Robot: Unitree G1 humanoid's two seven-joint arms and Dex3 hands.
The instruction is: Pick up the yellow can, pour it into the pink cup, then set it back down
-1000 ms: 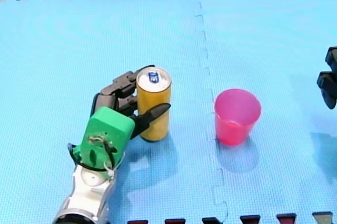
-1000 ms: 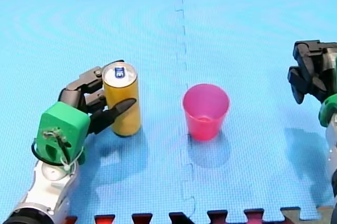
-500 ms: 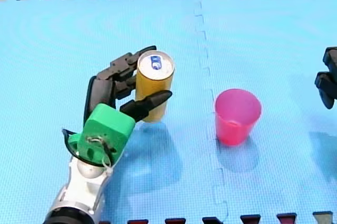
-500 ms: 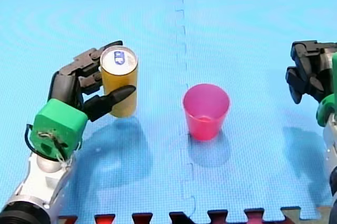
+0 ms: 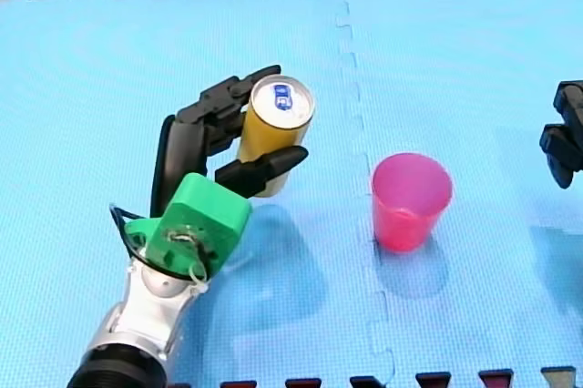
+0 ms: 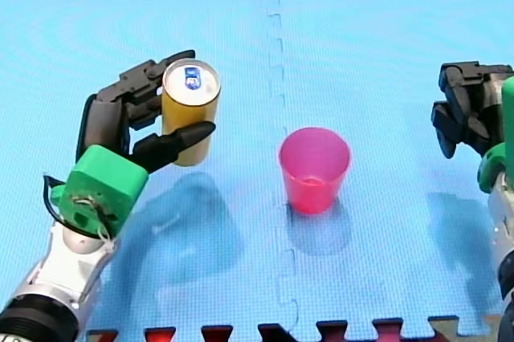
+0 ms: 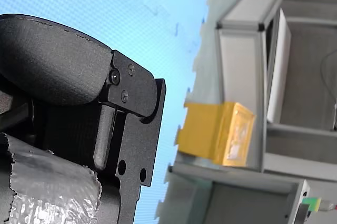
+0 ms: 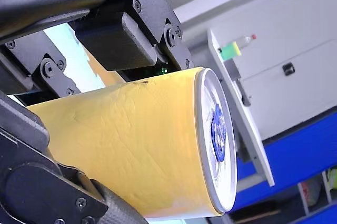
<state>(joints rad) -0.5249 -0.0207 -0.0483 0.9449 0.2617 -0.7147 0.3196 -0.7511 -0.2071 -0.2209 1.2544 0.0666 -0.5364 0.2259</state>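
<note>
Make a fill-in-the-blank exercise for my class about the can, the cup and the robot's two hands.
1. The left hand grips the can, whose body is ____ in colour.
2. The can is held ____ the mat, not standing on it.
3. The pink cup stands upright on the mat, to the ____ of the can.
4. The right hand, shut, is near the mat's right edge and holds ____.

Missing words: yellow; above; right; nothing.

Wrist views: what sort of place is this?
Probably a lab or workshop: blue foam puzzle mat as work surface, grey metal racking holding a yellow box, white cabinets behind the yellow can in the left hand; right hand at the mat's right.
</note>
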